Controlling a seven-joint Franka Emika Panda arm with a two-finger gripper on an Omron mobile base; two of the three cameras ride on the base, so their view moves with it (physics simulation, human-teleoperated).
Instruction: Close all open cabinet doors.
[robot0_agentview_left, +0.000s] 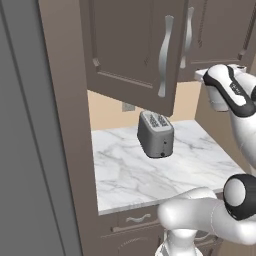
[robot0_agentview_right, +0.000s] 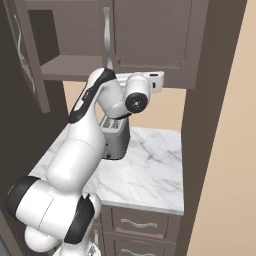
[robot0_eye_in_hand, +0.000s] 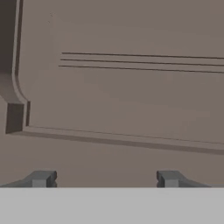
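Note:
The left cabinet door (robot0_agentview_left: 132, 45) stands swung out toward me, its curved silver handle (robot0_agentview_left: 165, 55) at its free edge. In the right base view this open door (robot0_agentview_right: 22, 60) is at the far left, and the bare shelf (robot0_agentview_right: 75, 65) behind it shows. The right cabinet door (robot0_agentview_right: 152, 35) looks flush with the cabinet front, its handle (robot0_agentview_right: 107, 35) on its left edge. My gripper (robot0_agentview_right: 159, 80) sits at that door's lower edge. In the hand view the gripper (robot0_eye_in_hand: 105, 177) is open, very close to the door's recessed panel (robot0_eye_in_hand: 127, 92), with nothing between the fingertips (robot0_eye_in_hand: 41, 178).
A grey toaster (robot0_agentview_left: 156, 134) stands on the marble counter (robot0_agentview_left: 150, 175) under the cabinets, partly behind my arm in the right base view. Drawer fronts (robot0_agentview_right: 137, 222) lie below the counter. A grey refrigerator side (robot0_agentview_left: 20, 150) bounds the left, a tall brown panel (robot0_agentview_right: 205, 125) the right.

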